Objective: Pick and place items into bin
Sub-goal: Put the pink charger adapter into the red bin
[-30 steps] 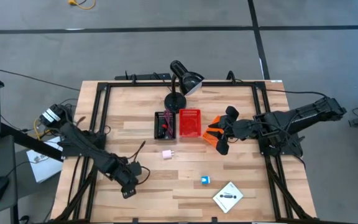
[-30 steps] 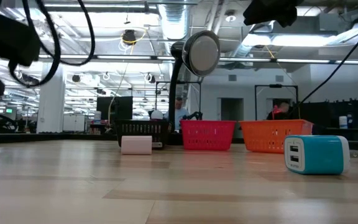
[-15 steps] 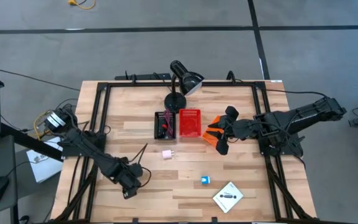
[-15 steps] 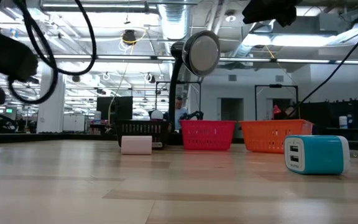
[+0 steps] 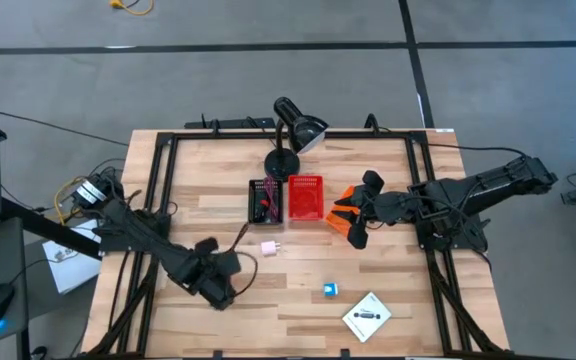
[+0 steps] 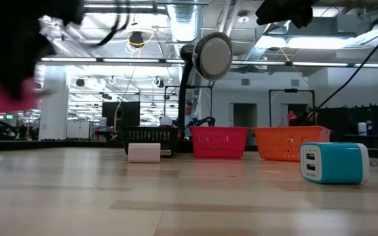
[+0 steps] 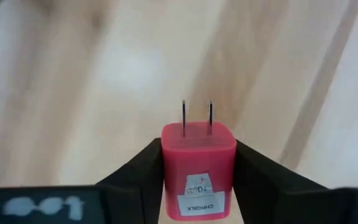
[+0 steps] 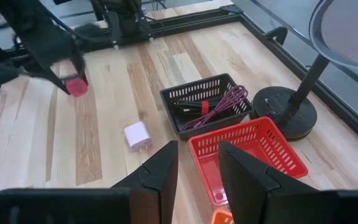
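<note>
Between the left gripper (image 7: 197, 171) jaws, a red-pink piece (image 7: 198, 168) sits clamped, prongs forward, above the table (image 5: 268, 310). Farther off, the right gripper (image 8: 194, 168) hangs over the orange basket (image 5: 345, 212), jaws apart, empty.

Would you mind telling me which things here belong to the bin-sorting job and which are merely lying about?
Job:
- red charger plug, held in the left claw
- white charger plug
- blue charger cube
- white card
- black basket, red basket, orange basket
- right claw, over the baskets

Lying about:
- black desk lamp
- table
</note>
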